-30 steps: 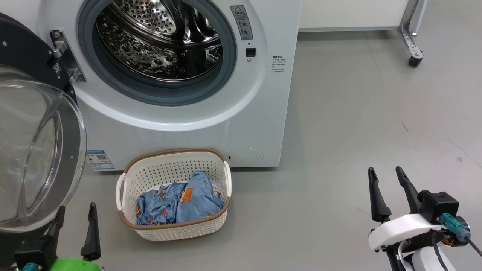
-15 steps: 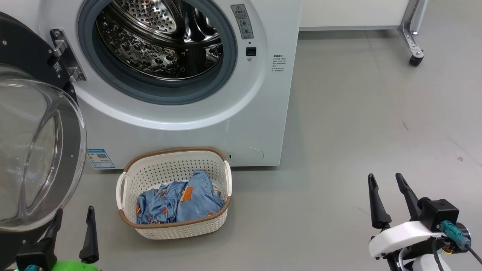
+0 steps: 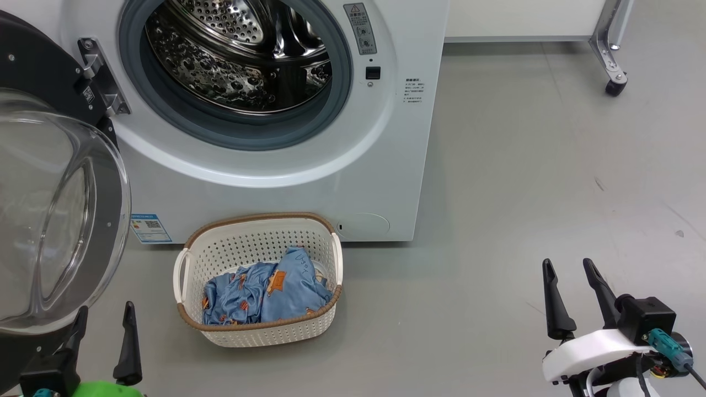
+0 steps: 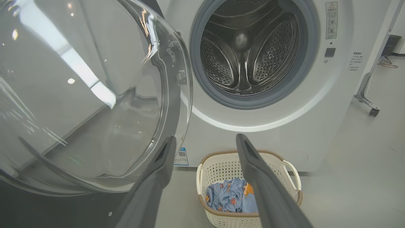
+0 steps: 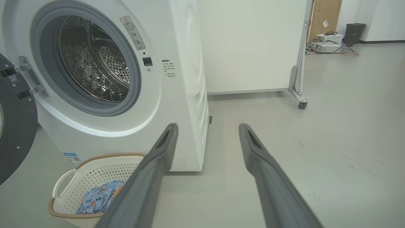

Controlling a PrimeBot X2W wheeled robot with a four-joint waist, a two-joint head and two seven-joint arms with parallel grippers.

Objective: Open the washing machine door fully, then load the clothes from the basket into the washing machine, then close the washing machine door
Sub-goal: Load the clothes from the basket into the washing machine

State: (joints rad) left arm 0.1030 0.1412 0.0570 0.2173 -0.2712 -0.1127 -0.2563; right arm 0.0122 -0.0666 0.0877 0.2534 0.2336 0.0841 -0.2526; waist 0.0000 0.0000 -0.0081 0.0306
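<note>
The white washing machine [image 3: 276,182] stands with its steel drum [image 3: 242,49] exposed. Its black door [image 3: 49,209], with the clear glass bowl, is swung out to the left. On the floor in front sits the cream basket [image 3: 265,336], holding the blue printed clothes [image 3: 270,292]. My left gripper [image 3: 106,306] is open and empty, low beside the door's bottom edge and left of the basket. My right gripper [image 3: 567,263] is open and empty over bare floor, well right of the basket. In the left wrist view the left gripper [image 4: 205,136] points at the machine, above the basket [image 4: 218,164].
A white panel on a metal leg with a castor wheel [image 3: 615,88] stands behind the machine on the right. Grey floor [image 3: 524,193] stretches out to the right. In the right wrist view, boxes and a dark bin [image 5: 352,31] sit far back.
The head camera has shifted a little, so the whole scene sits slightly further right. Both grippers show a bit lower in the view, still open. Basket and clothes are unmoved.
</note>
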